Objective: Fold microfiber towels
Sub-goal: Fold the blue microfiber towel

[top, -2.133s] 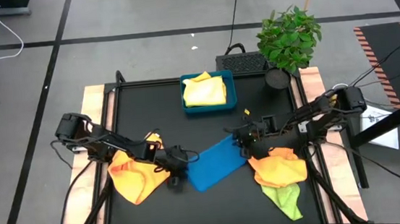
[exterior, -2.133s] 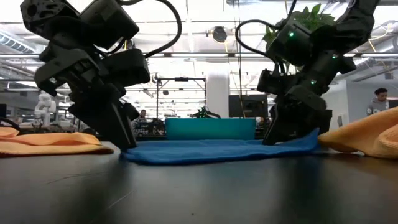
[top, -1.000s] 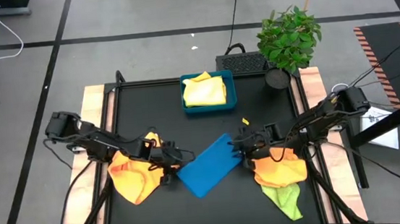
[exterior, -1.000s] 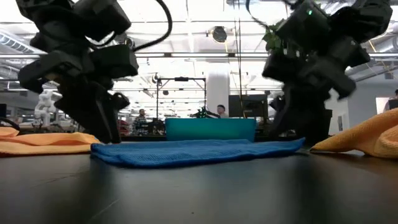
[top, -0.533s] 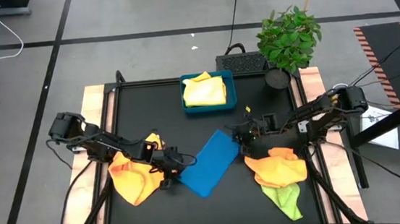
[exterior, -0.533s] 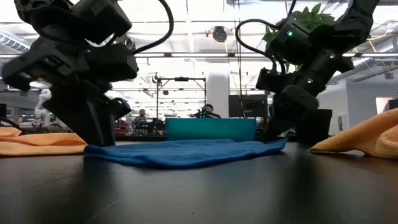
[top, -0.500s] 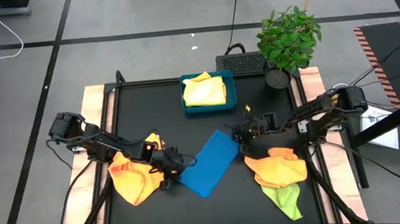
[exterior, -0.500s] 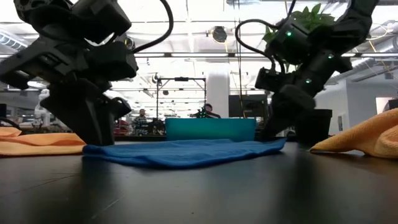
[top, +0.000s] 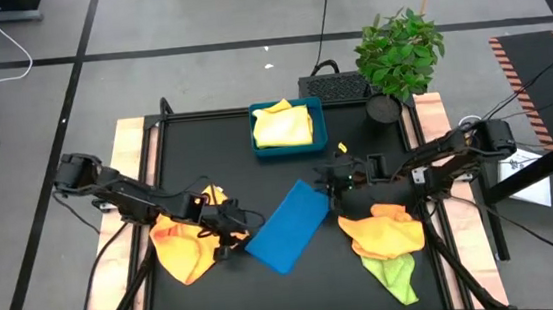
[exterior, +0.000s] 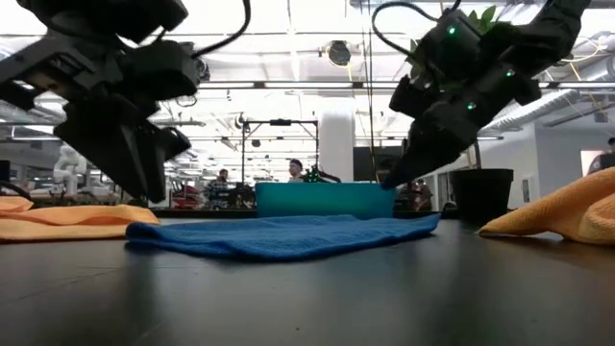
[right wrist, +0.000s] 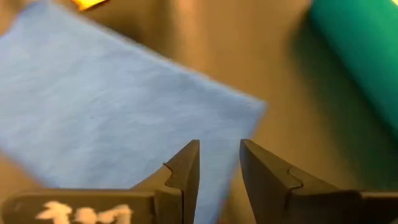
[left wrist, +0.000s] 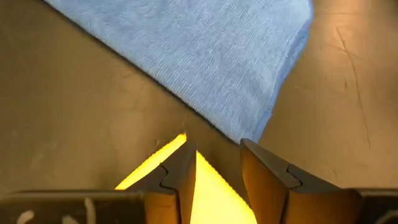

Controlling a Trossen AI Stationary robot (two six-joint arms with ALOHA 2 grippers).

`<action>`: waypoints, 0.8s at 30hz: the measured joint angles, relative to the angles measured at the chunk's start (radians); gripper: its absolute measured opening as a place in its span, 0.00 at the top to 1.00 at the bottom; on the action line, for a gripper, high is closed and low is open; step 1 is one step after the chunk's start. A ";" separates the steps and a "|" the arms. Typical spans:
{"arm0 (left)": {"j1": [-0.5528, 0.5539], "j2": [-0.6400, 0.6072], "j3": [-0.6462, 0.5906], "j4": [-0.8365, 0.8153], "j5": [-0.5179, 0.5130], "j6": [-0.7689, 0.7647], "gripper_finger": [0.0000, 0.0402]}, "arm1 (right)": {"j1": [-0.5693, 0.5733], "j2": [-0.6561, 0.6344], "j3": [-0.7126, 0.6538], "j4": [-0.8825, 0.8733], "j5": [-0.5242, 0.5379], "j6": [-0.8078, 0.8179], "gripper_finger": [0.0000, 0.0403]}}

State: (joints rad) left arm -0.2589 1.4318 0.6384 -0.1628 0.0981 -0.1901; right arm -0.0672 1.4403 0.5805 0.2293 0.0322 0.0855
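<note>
Blue microfiber towel (top: 287, 226): folded to a narrow rectangle, lying flat and diagonal at the middle of the black desk (top: 226, 154); it looks set there so both arms can reach an end.
Left gripper (top: 231, 235): just beside the towel's near-left end, lifted off the cloth in the low view; fingers a little apart with nothing between them, the towel's corner just ahead of the tips in its wrist view.
Right gripper (top: 333, 182): at the towel's far-right corner, raised above it; fingers slightly spread and empty, the corner right in front of them.
Step in hand: judged as a release after a fold, or a reset before the next pinch; I cannot tell which.
Blue tray (top: 290, 151): at the far middle of the desk, holding a pale yellow towel (top: 282, 125); probably where finished towels go.
Orange-yellow towel, left (top: 186, 245): crumpled heap under the left arm, near side, waiting.
Orange-yellow towel, right (top: 384, 232): crumpled heap at the near right, overlapping a lime green towel (top: 391, 271) nearer still.
Potted plant (top: 398, 52): at the far right corner, clear of the work.
Progress: one towel in the tray, one folded on the desk, three loose.
</note>
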 joint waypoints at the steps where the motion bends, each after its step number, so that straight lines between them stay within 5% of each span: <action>1: -0.005 -0.007 0.000 -0.004 -0.014 0.004 0.68 | 0.014 0.001 0.000 -0.003 -0.012 0.000 0.74; 12: 0.025 0.005 -0.102 -0.025 -0.068 -0.042 0.68 | 0.126 0.084 0.000 -0.068 -0.048 0.099 0.74; 18: 0.049 0.003 -0.122 -0.043 -0.148 -0.082 0.69 | 0.055 0.096 0.000 -0.099 0.072 0.108 0.74; 24: 0.062 -0.033 -0.086 -0.096 -0.180 -0.023 0.68 | -0.056 0.097 0.000 -0.075 0.078 0.058 0.74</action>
State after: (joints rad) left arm -0.1973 1.3983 0.5529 -0.2591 -0.0824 -0.2133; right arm -0.1231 1.5372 0.5804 0.1541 0.1099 0.1435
